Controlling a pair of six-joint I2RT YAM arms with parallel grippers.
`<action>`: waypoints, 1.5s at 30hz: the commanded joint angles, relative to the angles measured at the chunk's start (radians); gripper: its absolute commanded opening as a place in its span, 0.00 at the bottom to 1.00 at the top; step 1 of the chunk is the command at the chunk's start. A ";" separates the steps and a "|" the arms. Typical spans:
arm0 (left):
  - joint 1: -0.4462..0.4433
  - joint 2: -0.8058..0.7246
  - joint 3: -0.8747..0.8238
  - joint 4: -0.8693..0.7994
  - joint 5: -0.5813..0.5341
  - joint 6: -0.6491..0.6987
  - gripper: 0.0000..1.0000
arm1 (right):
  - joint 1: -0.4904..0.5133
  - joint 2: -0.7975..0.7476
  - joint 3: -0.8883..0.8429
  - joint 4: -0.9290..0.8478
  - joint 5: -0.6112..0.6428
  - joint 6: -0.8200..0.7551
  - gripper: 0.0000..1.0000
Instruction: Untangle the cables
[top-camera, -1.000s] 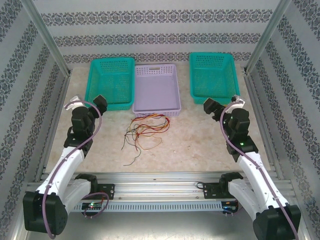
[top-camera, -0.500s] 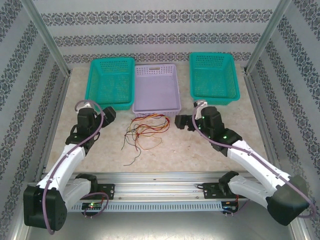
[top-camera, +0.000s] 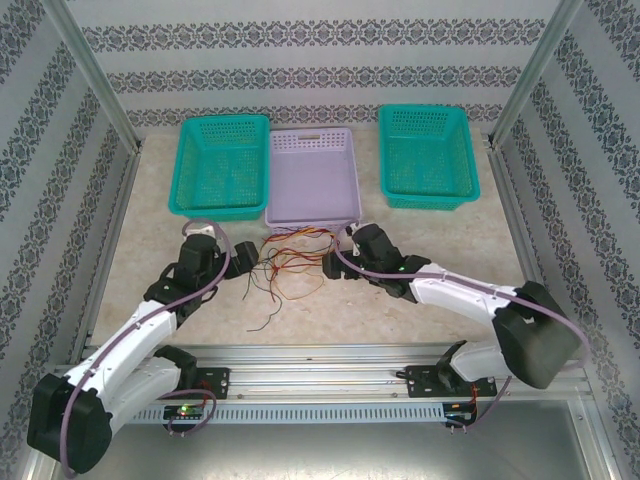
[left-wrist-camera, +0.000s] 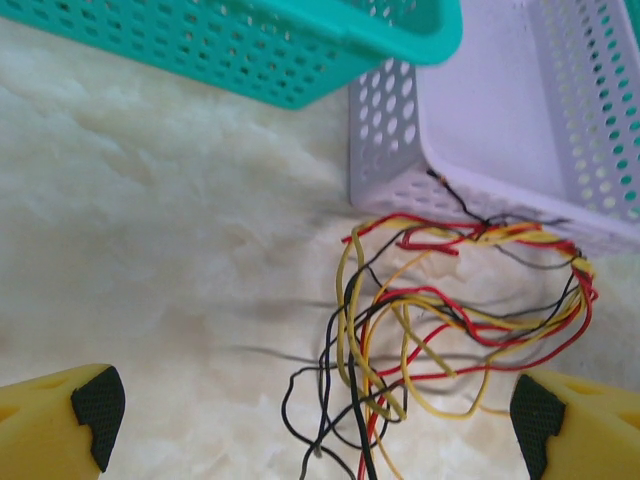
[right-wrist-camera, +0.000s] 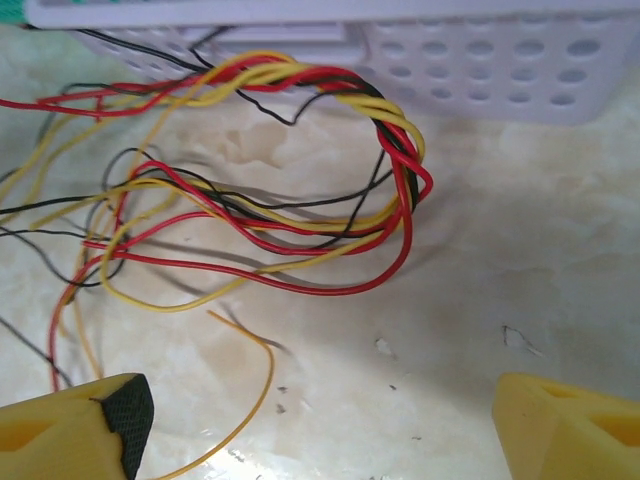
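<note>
Centre of table, just in front of lilac perforated plastic basket: cables, thin red, yellow, black & orange wires in one loose snarl. Far-right loop twisted braid-like, red/yellow/black together, close under basket's front wall. Black strand touches that wall. Loose ends trail toward near edge. One orange strand lies apart from the bundle on near side.

Yellow-fingered left gripper at snarl's left, jaws spread wide, gripping nothing. Yellow-fingered right gripper at snarl's right, jaws likewise wide apart, nothing pinched.

Surface: beige mottled tabletop. Two teal mesh baskets flank lilac one. Walls w/ grey-white patterned paper, aluminium posts at corners.
</note>
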 joint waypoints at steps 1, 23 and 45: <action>-0.035 0.013 -0.022 -0.008 -0.037 0.034 1.00 | 0.004 0.051 0.056 0.069 0.046 0.006 0.86; -0.109 0.195 -0.058 0.180 -0.003 0.018 0.95 | -0.034 0.367 0.174 0.249 0.007 0.033 0.51; -0.146 0.384 -0.061 0.338 -0.020 0.006 0.71 | -0.019 0.472 0.181 0.314 0.118 0.059 0.38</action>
